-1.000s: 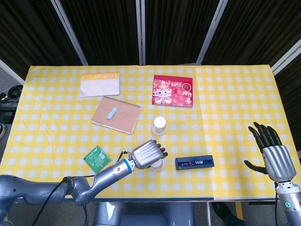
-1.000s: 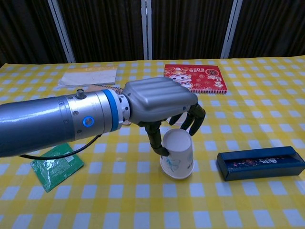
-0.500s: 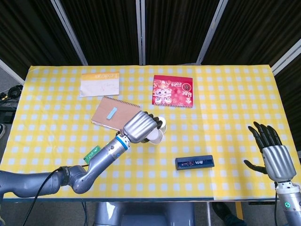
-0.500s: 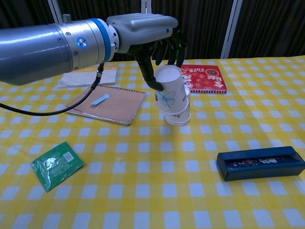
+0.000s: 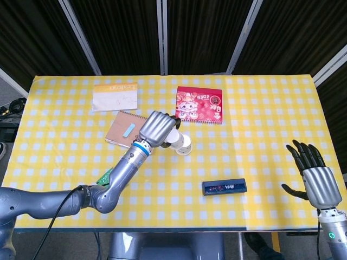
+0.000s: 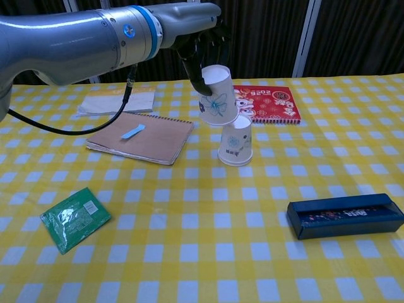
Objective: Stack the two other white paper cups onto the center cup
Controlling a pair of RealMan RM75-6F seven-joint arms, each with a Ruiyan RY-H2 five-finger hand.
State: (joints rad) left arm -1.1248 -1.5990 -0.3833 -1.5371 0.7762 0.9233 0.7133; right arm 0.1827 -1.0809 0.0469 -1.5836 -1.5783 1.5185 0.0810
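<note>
An inverted paper cup [image 6: 216, 98] is held in the left hand [image 6: 196, 25], tilted, just above and left of the center cup [image 6: 236, 149] mid-table. The right hand [image 5: 317, 179] is kept open, empty, well apart.

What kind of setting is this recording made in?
Probably a lab or demo booth, not a home: a table under a yellow checked cloth, dark curtain panels behind it, and staged props such as paper cups, a notebook and a red calendar.
</note>
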